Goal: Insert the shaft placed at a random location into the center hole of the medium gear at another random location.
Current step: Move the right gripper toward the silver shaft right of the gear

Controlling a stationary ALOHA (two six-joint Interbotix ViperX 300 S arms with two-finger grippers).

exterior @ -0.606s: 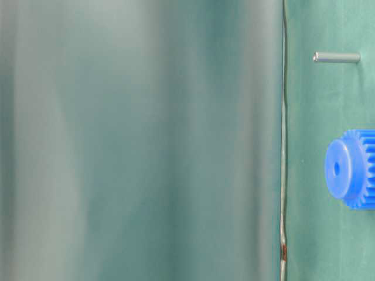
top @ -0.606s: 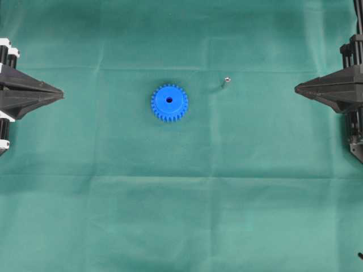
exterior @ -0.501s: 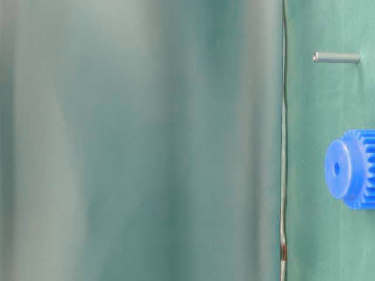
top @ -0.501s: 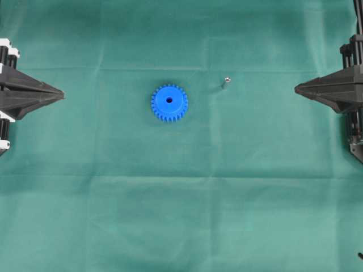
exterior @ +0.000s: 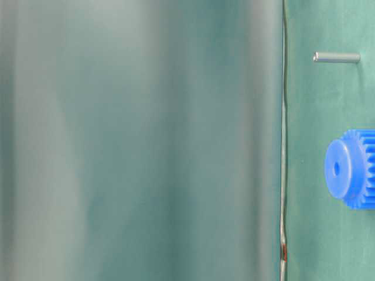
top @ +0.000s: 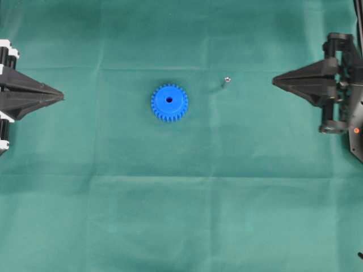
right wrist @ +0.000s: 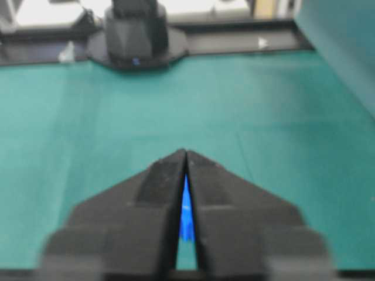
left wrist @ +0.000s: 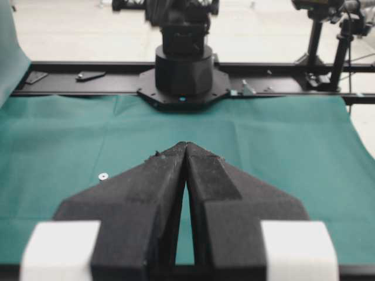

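On the green-clothed table [top: 181, 226], the shaft [top: 225, 83] stands upright on its end, just right of the medium gear [top: 169, 103] in the overhead view, near it but not touching. The gear rests flat, its center hole [top: 169, 100] facing up and unobstructed. The right end effector [top: 274, 81], fingers pressed together and holding nothing, points toward the shaft from the right edge; the left end effector [top: 61, 94], likewise closed and empty, sits well apart at the far left.

The shaft looks like a light, rigid, smooth metal pin, likely to topple or skid on the cloth if nudged, and slippery between pads. A grip across its middle, fingers squarely on either side of its length, seems safest, leaving one end free to enter the hole. The plastic gear appears stiff and light enough to shift under a misaligned push, so the left end effector may need to steady its toothed rim.
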